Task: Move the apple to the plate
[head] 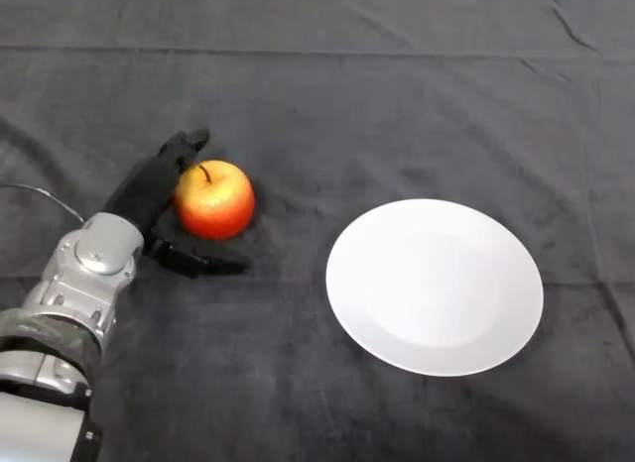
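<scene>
**Apple bracketed by the left hand, not yet lifted**

The step in hand looks like the grasp itself. The round red-and-yellow apple (214, 198) with its short dark stem sits upright on the dark cloth-covered table (397, 95), toward the table's left side and about midway between the near and far edges. The flat white round plate (435, 286) lies well apart from it, to the right and a little nearer the near edge — bare, nothing on it.

To do this well, I would judge the fingers need to close evenly on both flanks of the fruit before any lift; a smooth round apple will roll or squirt out if squeezed off-centre. The grip should settle around the widest part, not up near the stem. Once it is held, a modest lift and a sweep rightward should do, since nothing stands between apple and plate. Set it down near the plate's middle — it could roll off a shallow rim.

The black left hand (149, 189) comes in from the near-left corner on its silver-grey arm (84, 274). It is spread wide: the upper fingers (184, 145) reach round the far-left side of the apple, seemingly touching it, while the lower digit (198, 262) lies on the cloth just on the near side of the fruit, with a small gap showing. So it cups the apple loosely, released and not clamped; the apple rests on the cloth.
</scene>
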Robot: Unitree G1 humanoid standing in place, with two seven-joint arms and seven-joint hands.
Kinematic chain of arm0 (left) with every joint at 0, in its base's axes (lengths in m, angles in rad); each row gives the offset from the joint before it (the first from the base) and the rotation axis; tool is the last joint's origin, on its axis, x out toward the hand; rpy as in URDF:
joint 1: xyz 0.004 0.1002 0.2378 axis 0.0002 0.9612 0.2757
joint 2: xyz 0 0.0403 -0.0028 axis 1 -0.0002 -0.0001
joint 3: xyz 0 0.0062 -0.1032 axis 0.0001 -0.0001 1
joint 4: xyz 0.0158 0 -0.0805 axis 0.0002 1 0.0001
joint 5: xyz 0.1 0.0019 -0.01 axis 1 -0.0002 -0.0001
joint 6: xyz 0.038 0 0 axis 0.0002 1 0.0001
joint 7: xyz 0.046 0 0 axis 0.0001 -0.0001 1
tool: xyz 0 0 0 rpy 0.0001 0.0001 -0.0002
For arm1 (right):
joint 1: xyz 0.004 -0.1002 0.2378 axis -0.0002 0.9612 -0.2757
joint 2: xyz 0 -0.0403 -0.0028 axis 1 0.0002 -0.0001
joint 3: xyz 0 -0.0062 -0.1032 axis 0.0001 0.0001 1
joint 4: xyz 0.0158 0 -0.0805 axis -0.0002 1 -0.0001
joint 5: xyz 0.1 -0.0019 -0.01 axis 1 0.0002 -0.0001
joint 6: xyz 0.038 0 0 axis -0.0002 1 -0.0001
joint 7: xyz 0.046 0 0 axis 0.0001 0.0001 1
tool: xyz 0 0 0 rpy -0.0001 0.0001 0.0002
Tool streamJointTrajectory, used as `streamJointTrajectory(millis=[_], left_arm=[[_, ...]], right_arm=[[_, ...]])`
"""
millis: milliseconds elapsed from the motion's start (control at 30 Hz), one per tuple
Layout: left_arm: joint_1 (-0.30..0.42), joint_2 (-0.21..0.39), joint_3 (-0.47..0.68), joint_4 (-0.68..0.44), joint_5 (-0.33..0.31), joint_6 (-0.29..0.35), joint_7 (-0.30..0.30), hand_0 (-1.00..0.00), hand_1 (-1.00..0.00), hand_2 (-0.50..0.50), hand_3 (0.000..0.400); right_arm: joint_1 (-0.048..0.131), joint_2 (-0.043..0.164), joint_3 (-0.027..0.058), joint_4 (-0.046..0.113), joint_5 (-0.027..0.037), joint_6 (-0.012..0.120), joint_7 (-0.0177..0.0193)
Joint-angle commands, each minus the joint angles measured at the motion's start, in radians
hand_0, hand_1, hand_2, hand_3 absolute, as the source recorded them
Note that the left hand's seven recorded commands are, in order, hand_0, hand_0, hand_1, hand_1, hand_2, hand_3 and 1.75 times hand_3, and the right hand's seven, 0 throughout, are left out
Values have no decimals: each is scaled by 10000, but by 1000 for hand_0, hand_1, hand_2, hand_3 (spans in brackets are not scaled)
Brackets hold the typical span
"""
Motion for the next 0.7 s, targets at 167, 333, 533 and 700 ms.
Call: streamJointTrajectory(millis=[167, 333, 533, 700], left_arm=[[-380, -19, -389, 167, 487, 265, 6, -835, -1000, 82, 400], [-394, 2, -532, 161, 644, 278, 53, -1000, -1000, 0, 400], [-491, 37, -664, 149, 794, 324, 66, -1000, -1000, 0, 400], [-779, 29, -733, 80, 883, 388, 62, -1000, -1000, 0, 400]], right_arm=[[-44, -164, -20, -72, 184, -87, 17], [-45, -165, -20, -69, 184, -88, 18], [-46, -167, -21, -66, 185, -88, 19], [-47, -168, -21, -63, 185, -88, 21]])
